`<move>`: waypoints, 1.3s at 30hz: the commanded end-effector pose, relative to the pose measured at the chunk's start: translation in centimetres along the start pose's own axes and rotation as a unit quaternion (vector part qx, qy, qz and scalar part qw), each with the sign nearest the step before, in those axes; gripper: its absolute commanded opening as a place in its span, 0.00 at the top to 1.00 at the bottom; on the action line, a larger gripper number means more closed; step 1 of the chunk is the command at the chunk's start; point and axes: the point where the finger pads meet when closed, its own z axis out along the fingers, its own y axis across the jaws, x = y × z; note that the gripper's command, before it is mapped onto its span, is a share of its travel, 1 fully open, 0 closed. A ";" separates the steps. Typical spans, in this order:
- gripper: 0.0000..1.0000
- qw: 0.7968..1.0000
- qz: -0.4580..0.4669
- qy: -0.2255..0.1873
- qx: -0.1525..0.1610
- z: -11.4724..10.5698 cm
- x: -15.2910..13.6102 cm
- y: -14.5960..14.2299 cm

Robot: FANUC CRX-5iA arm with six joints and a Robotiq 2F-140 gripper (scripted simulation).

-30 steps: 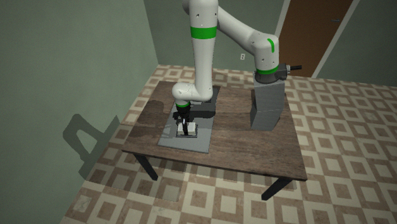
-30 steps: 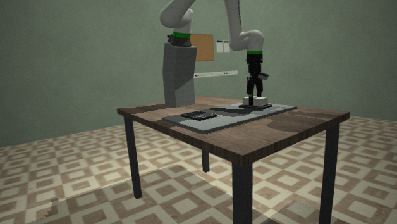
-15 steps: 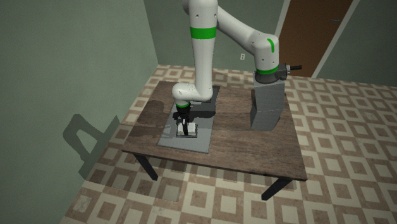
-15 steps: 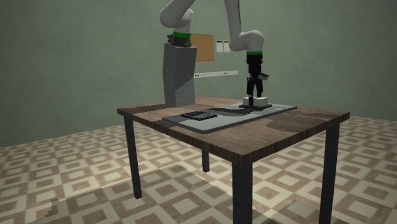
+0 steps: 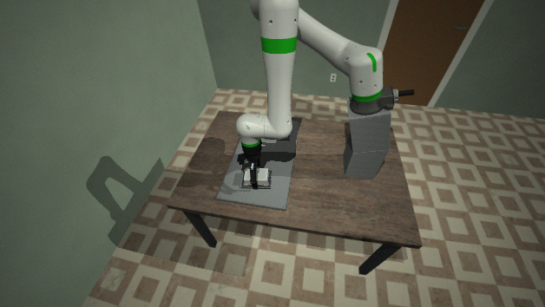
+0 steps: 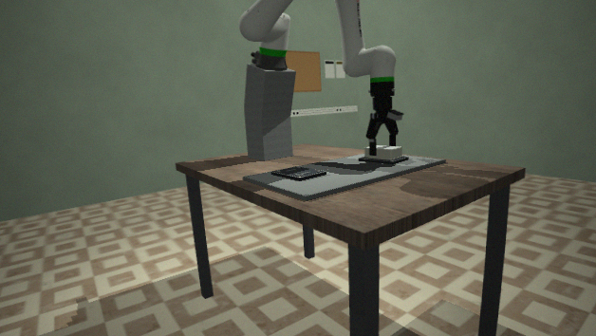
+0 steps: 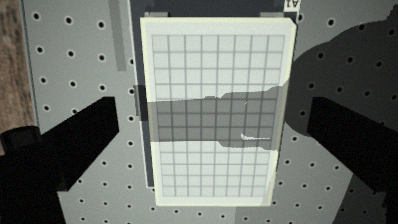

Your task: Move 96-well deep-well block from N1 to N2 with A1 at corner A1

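The white 96-well deep-well block (image 5: pixel 263 175) (image 6: pixel 386 152) (image 7: pixel 215 65) sits flat in nest N2 (image 6: pixel 402 159) (image 7: pixel 142 103), the nest farther from the empty one. In the wrist view its top right corner lies by the A1 label (image 7: pixel 292 4); that corner looks slightly cut off. My gripper (image 5: pixel 255 181) (image 6: pixel 382 146) (image 7: pixel 213 114) is open. Its fingers straddle the block's long sides with clear gaps, touching nothing. Nest N1 (image 6: pixel 299 173) is a dark empty frame at the mat's other end.
Both nests lie on a grey perforated mat (image 5: pixel 265 199) (image 6: pixel 332 182) (image 7: pixel 75 60) on the wooden table (image 5: pixel 347 204) (image 6: pixel 427 190). The arm's grey pedestal (image 5: pixel 366 147) (image 6: pixel 268 119) stands at the table's far side. Bare wood shows at the wrist view's left edge.
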 end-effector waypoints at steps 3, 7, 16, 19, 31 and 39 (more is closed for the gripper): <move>0.00 1.000 0.000 0.001 0.000 -0.1 0.1 0.0; 0.00 1.000 0.000 0.001 0.000 -0.1 0.1 0.0; 0.00 1.000 0.000 0.001 0.000 -1.9 0.1 0.0; 0.00 1.000 0.000 0.001 0.000 -2.7 0.1 0.0; 0.00 1.000 0.000 0.001 0.000 -5.4 0.1 0.0; 0.00 1.000 0.000 0.001 0.000 -7.5 0.1 0.0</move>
